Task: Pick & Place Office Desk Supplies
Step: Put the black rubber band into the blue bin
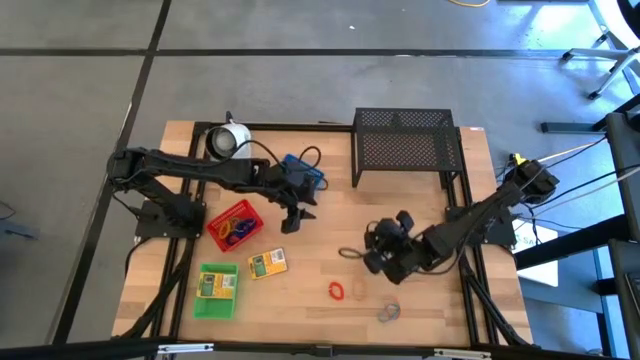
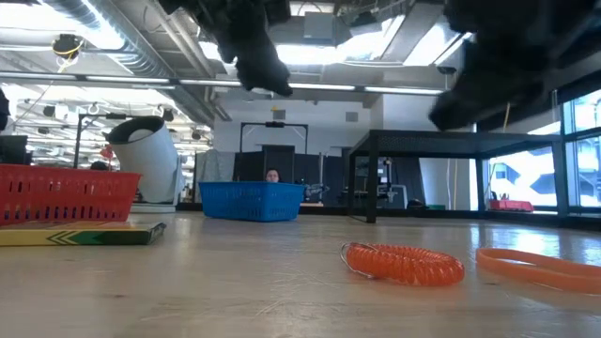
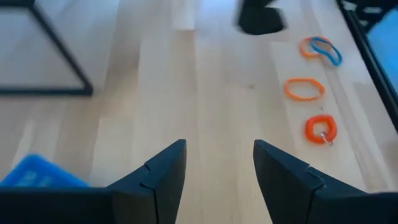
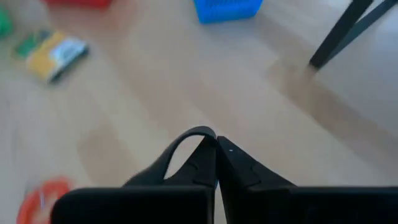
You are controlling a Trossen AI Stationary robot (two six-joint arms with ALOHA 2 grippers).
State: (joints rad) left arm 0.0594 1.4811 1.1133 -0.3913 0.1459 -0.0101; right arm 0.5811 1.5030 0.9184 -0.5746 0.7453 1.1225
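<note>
My right gripper [image 4: 216,148] is shut on a thin black loop [image 4: 184,144] and hangs above the middle of the table [image 1: 366,255]. My left gripper [image 3: 217,165] stands open over bare wood, between the red tray [image 1: 235,226] and the blue tray [image 1: 304,172], with nothing between its fingers. The red tray holds several coloured loops. A yellow-green box lies in the green tray [image 1: 217,291], and another box [image 1: 267,263] lies flat on the table. A red coil [image 1: 337,291], an orange loop [image 1: 358,290] and a blue-and-orange loop [image 1: 388,313] lie near the front edge. My right gripper pinches the black loop at one end [image 4: 208,134] between the free ends of its two fingers. The fingers slant down from the table's right side. The rest of the loop [image 1: 350,253] curves out beside the fingers, lifted clear of the table.
A large black wire-mesh rack [image 1: 405,145] stands at the far edge, right of centre. A white round object [image 1: 228,139] sits at the far left. Bare wood shows in the middle of the table.
</note>
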